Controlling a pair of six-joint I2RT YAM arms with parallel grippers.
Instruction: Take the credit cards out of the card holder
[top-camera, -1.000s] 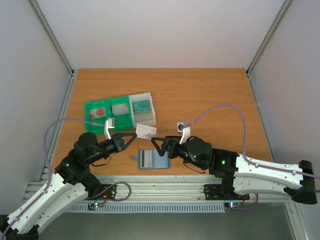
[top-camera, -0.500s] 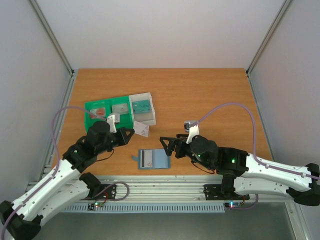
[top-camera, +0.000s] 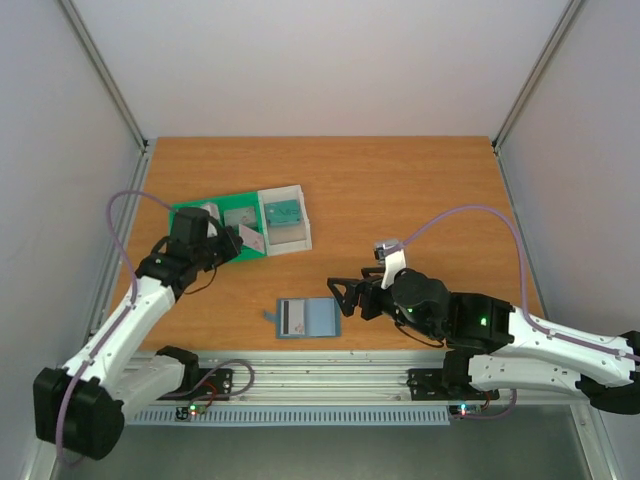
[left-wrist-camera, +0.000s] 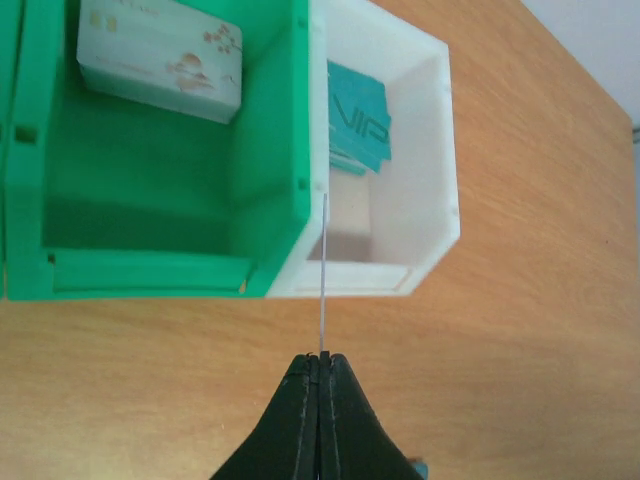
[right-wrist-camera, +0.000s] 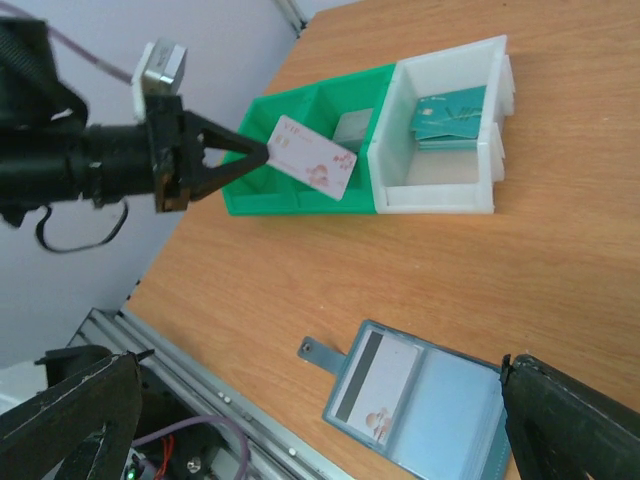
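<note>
The blue-grey card holder (top-camera: 318, 318) lies open near the table's front edge, also in the right wrist view (right-wrist-camera: 455, 410). A pale credit card with a dark stripe (top-camera: 292, 317) sits in its left pocket (right-wrist-camera: 378, 385). My left gripper (top-camera: 236, 244) is shut on a white credit card (top-camera: 253, 240), held on edge in front of the tray; the card shows edge-on in the left wrist view (left-wrist-camera: 324, 270) and flat in the right wrist view (right-wrist-camera: 312, 157). My right gripper (top-camera: 337, 298) is open and empty, just right of the holder.
A green tray (top-camera: 190, 214) with a white bin (top-camera: 300, 235) stands at the back left. Teal cards (top-camera: 284, 212) lie in the bin (left-wrist-camera: 360, 120). Pale cards (left-wrist-camera: 160, 55) lie in the green compartments. The table's front rail is close to the holder.
My left gripper has carried the white card back and left, from above the holder to the tray. My right gripper has drawn back a little to the right.
</note>
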